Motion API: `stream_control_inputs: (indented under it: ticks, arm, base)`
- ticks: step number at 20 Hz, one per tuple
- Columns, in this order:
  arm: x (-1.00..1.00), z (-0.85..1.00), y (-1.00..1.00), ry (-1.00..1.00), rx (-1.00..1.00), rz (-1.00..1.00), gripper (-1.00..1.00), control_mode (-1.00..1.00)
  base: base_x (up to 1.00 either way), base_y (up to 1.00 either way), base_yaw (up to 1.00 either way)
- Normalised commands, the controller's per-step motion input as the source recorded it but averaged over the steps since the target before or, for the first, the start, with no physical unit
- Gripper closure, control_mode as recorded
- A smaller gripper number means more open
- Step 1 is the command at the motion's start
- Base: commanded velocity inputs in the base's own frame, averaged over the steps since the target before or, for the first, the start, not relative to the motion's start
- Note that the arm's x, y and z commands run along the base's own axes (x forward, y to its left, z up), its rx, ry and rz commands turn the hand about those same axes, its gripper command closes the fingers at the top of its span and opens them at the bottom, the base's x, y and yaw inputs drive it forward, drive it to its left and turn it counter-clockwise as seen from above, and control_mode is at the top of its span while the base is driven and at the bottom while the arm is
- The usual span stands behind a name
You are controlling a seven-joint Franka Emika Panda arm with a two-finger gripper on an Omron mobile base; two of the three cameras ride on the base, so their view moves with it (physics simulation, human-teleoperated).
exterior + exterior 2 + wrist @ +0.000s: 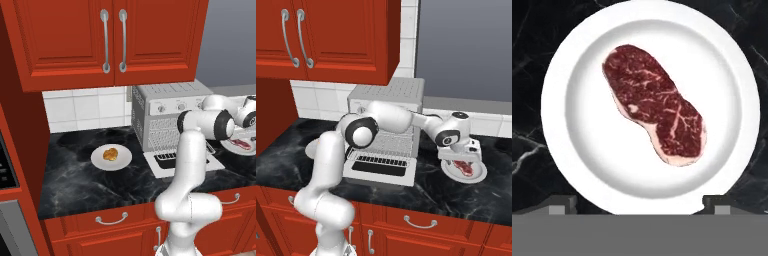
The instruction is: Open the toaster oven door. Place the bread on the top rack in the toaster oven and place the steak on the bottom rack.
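On the left of the dark marbled desk, the bread sits in the middle of a round white plate, well apart from everything else. Just to its right stands the toaster oven against the tiled wall, under the red upper cabinets. The toaster oven door is folded down flat onto the desk in front of the cavity, its dark glass facing up. Inside the opening I can see wire grid, but my own arm crosses in front of it, so I cannot tell the top rack from the bottom rack.

Further right, my arm reaches past the oven to a second white plate, where the steak lies flat near the middle, running diagonally in the hand view. My end effector hangs directly above this plate with its fingers spread wide, one fingertip at each side of the plate's near rim. It grips nothing, and the steak lies apart from it.
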Motion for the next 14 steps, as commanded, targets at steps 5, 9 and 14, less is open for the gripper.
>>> stream_control_inputs:
  ticks: [5, 9, 14]
  arm:
    - [0.28, -0.48, -0.13, 0.00, 0.00, 0.04, -1.00, -1.00]
    - [0.14, -0.72, 0.00, 0.00, 0.00, 0.08, -1.00, -1.00]
    - [0.13, -0.30, 0.00, 0.00, 0.00, 0.07, -1.00, -1.00]
  base:
    - [0.00, 0.00, 0.00]
    - [0.00, 0.00, 0.00]
    - [0.00, 0.00, 0.00]
